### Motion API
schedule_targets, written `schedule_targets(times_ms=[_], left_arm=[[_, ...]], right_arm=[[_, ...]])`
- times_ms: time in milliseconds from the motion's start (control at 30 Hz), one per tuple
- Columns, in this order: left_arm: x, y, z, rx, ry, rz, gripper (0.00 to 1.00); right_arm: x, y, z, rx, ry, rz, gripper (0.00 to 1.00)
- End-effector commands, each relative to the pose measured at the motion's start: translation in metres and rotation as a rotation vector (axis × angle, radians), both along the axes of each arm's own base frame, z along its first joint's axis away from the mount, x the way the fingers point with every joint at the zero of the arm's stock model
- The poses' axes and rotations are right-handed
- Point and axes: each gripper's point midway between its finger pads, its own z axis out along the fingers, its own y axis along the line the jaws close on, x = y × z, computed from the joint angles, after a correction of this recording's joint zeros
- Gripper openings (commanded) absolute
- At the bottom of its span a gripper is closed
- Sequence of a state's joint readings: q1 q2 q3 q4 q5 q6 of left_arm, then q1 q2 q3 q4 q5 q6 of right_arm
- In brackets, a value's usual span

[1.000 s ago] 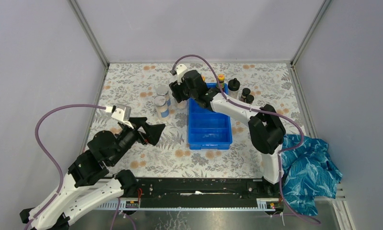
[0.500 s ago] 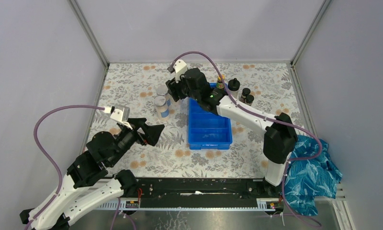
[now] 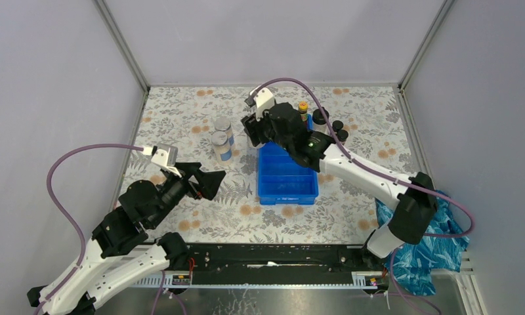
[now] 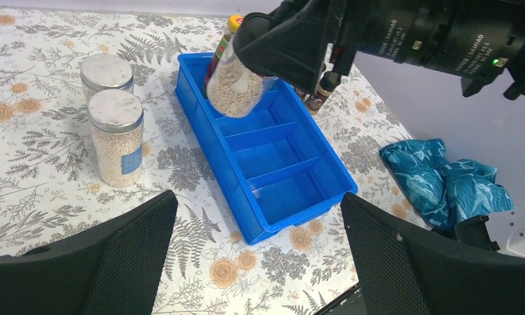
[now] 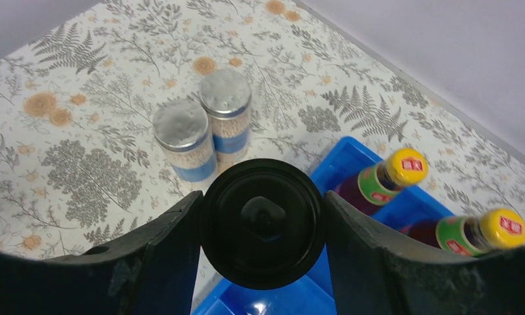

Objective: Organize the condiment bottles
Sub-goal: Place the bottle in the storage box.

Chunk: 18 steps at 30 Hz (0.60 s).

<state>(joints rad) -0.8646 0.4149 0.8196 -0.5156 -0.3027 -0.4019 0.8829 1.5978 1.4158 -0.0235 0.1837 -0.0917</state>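
Mid-table, the blue tray [image 4: 273, 154]. Above its far end, pinched by the cap in the right gripper [image 3: 260, 128] and hanging clear of the table, a clear bottle [image 4: 237, 82] of pale grains. Just beside it, two dark red bottles [image 5: 378, 184]. Spread wide and empty, the left gripper [image 3: 210, 174], near the silver-lidded jars [image 4: 115, 138].

Probably rigid, smooth, weighty when full – safer gripped around the body than by the black cap [image 5: 263, 220].

Hidden: pad contact under the cap, and the second clear bottle's body.
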Motion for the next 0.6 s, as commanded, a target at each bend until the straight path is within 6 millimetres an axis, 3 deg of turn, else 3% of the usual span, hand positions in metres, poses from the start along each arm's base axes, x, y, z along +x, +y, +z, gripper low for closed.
schedule_targets(times_ms=[0,267,567], left_arm=[[-0.003,-0.003,-0.008,0.005,0.021,-0.021,0.98],[-0.004,-0.007,-0.011,0.012,0.03,-0.035,0.98],[-0.004,-0.008,-0.012,0.015,0.034,-0.042,0.98]], right_arm=[[-0.008,-0.022,0.046,0.091,-0.092,-0.065,0.0],[-0.01,-0.04,0.027,0.069,-0.091,-0.118,0.0],[-0.004,-0.043,0.002,0.041,-0.084,-0.151,0.0]])
